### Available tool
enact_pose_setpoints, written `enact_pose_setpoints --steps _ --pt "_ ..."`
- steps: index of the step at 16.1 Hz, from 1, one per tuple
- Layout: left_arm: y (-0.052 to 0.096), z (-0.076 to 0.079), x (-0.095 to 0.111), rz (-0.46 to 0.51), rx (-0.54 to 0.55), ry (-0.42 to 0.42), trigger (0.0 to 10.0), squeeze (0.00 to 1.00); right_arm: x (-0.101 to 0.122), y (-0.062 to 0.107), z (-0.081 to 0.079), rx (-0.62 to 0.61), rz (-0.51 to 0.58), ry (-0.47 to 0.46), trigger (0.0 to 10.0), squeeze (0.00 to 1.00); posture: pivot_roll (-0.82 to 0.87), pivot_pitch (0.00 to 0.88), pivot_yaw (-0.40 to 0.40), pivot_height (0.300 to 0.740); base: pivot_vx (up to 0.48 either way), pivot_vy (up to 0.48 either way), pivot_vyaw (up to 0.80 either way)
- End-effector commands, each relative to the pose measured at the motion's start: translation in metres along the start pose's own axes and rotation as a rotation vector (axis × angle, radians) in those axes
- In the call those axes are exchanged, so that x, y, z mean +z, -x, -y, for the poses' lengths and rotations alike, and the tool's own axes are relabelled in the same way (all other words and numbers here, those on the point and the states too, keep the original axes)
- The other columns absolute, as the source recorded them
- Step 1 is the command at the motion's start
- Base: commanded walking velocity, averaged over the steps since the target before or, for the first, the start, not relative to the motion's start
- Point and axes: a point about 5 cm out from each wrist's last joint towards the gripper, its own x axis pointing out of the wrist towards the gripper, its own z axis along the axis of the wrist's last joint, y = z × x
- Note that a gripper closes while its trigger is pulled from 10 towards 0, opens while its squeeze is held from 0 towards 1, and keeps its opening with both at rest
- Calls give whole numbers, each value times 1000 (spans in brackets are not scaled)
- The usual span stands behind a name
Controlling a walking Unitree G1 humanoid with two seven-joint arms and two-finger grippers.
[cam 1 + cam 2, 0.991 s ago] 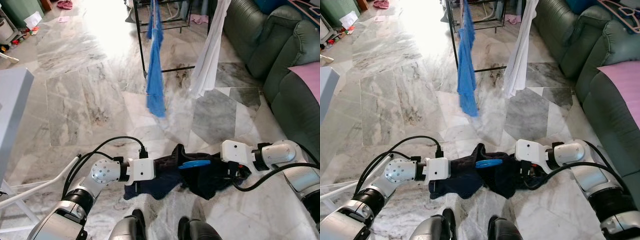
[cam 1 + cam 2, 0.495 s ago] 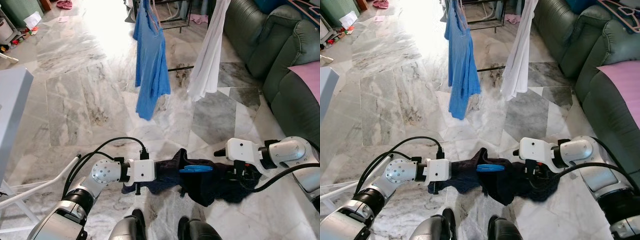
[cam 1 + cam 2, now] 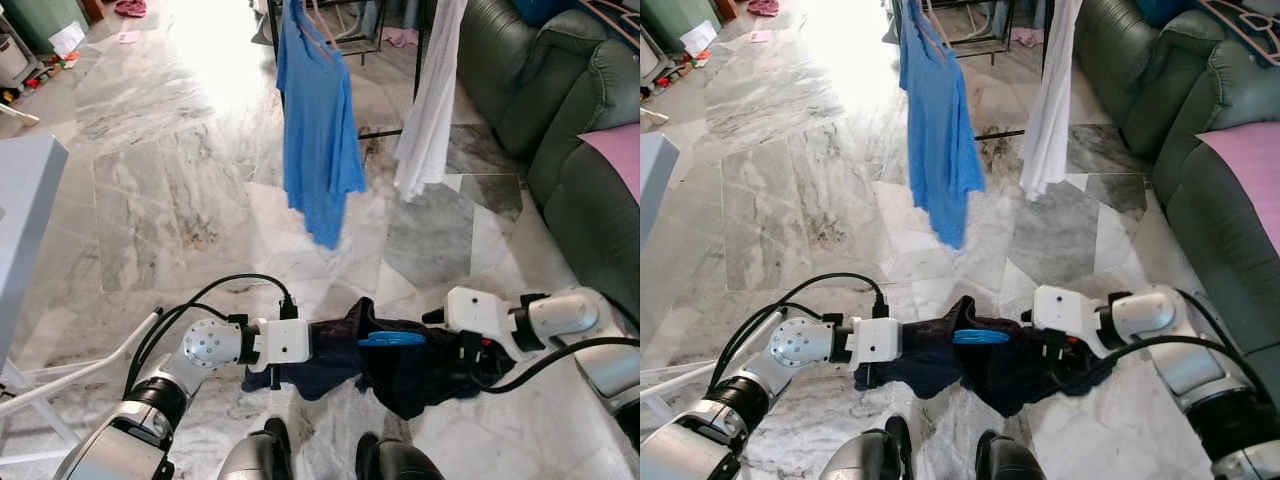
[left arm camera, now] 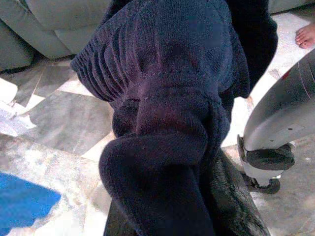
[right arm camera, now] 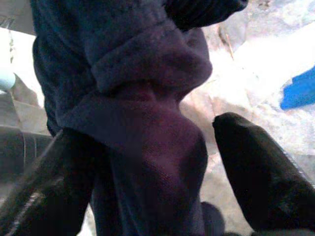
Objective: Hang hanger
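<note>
The left gripper (image 3: 318, 345) is buried in the near left end of a dark navy garment (image 3: 395, 365), and the cloth hides its fingers, so whether they are apart or together cannot be told. The right gripper (image 5: 147, 162) has its two black fingers (image 5: 256, 167) standing apart with a fold of the same garment between them; in the head views it meets the garment's right end. The garment hangs stretched between the two grippers, low over the floor and just ahead of the robot's feet (image 3: 400, 462). A blue hanger (image 3: 392, 339) lies along the top of the garment, midway between the grippers.

No writing or labels can be read anywhere.

The floor (image 3: 150, 190) is grey and white marble in large slabs. At the near left stands a white frame (image 3: 60, 375) and the corner of a pale table (image 3: 25, 220). Farther off, a blue shirt (image 3: 318, 130) and a white cloth (image 3: 430, 110) hang side by side from a dark drying rack (image 3: 345, 40). A green sofa (image 3: 560, 110) runs along the right, with a pink cloth (image 3: 615, 160) lying on it.
</note>
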Motion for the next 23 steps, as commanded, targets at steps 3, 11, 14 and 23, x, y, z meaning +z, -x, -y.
enact_pose_setpoints --steps 3,11,14,23 --pt "0 -4 3 10 9 -28 0 0 -6 -7 -9 28 -5 -24 10000 0 -171 239 50 740 0 0 0" --pt "0 -4 4 18 6 -29 0 0 -18 -18 -16 34 8 -103 0 0 -169 240 54 740 0 0 0" --pt "0 -5 5 21 7 -30 0 0 -23 -25 -20 47 10 -127 0 0 -169 240 54 740 0 0 0" --pt "-1 -7 5 18 20 -26 0 0 -28 -27 -15 -7 28 -141 0 0 -168 236 53 740 0 0 0"
